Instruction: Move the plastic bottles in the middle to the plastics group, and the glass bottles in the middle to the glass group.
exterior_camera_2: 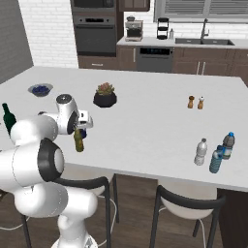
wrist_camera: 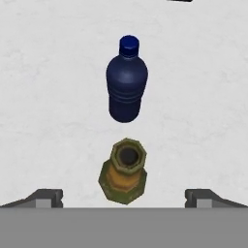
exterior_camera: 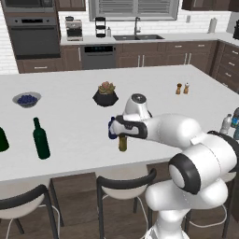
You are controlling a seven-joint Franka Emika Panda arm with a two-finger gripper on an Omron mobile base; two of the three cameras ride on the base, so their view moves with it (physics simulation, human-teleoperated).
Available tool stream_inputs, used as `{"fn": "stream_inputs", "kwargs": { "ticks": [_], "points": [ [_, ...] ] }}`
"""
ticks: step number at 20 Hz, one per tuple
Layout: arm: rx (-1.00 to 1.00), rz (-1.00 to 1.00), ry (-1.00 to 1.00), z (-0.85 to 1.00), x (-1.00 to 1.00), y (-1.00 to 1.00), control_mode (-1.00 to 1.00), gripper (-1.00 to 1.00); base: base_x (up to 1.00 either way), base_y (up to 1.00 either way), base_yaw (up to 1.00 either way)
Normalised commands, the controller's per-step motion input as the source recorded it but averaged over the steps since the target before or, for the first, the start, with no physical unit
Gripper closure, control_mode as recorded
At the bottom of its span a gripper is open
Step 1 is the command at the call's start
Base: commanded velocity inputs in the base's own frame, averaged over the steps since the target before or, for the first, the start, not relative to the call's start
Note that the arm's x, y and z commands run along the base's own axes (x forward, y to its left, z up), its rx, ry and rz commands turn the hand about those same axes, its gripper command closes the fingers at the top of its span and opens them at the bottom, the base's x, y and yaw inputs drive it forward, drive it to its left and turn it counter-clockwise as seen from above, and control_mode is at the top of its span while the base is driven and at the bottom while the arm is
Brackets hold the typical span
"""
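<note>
A slim amber glass bottle (exterior_camera: 123,143) (exterior_camera_2: 78,141) stands near the front edge of the white island. My gripper (exterior_camera: 122,135) (exterior_camera_2: 79,130) (wrist_camera: 124,198) hangs just above its neck, open, with the fingertips (wrist_camera: 46,197) wide on either side of the bottle's mouth (wrist_camera: 127,156) and holding nothing. The dark blue plastic bottle (wrist_camera: 127,85) (exterior_camera: 111,130) stands right behind it, partly hidden by the hand. The glass group, a tall green wine bottle (exterior_camera: 41,139) (exterior_camera_2: 7,116) and a squatter green bottle (exterior_camera: 2,139), is at the left. The plastics group (exterior_camera_2: 215,152) (exterior_camera: 226,124) is at the right end.
A potted plant (exterior_camera: 105,94) (exterior_camera_2: 104,96) sits mid-counter behind the bottles. A bowl of blueberries (exterior_camera: 26,99) is at the back left, and salt and pepper shakers (exterior_camera: 182,88) (exterior_camera_2: 195,102) at the back right. Dark stools (exterior_camera: 126,184) stand under the island's front edge.
</note>
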Motion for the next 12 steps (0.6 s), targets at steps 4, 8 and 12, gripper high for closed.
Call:
{"fn": "stream_inputs", "kwargs": {
  "ticks": [4,8,12],
  "points": [
    [0.00,0.00,0.08,0.00,0.01,0.00,-1.00,-1.00,0.00,0.00,0.00],
    [0.00,0.00,0.01,0.00,0.00,0.00,-1.00,-1.00,0.00,0.00,0.00],
    [0.00,0.00,0.00,-0.03,0.00,0.00,-1.00,-1.00,0.00,0.00,0.00]
  ]
}}
